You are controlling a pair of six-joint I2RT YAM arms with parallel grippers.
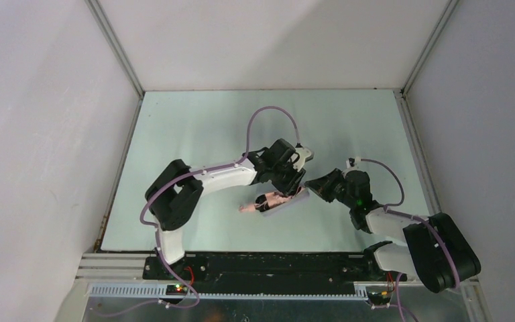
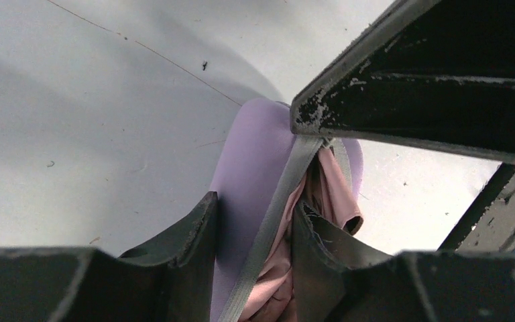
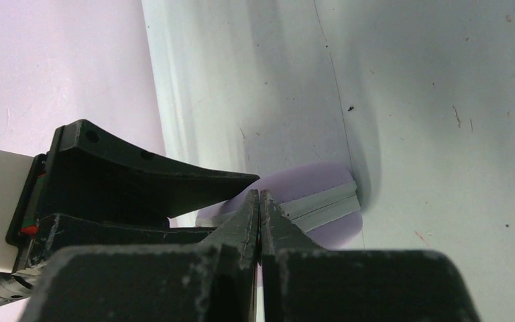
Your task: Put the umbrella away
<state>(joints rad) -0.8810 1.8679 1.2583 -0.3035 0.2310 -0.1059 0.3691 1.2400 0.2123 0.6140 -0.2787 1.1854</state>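
Observation:
The pale grey-lilac case (image 1: 291, 200) lies open at mid-table with the salmon-pink umbrella (image 1: 248, 208) sticking out of its left end. My left gripper (image 1: 285, 188) is shut on one wall of the case. In the left wrist view the gripper (image 2: 255, 228) has one finger outside the lilac shell (image 2: 251, 154) and the other inside, against the pink fabric (image 2: 338, 194), with the grey zip band (image 2: 275, 215) between them. My right gripper (image 1: 310, 186) is shut. Its tips (image 3: 259, 201) meet at the case's (image 3: 302, 180) zip band; whether they pinch anything there I cannot tell.
The pale green table (image 1: 194, 134) is walled by white panels at the back and both sides. The two grippers are close together over the case; the right gripper's dark body (image 2: 429, 74) fills the upper right of the left wrist view.

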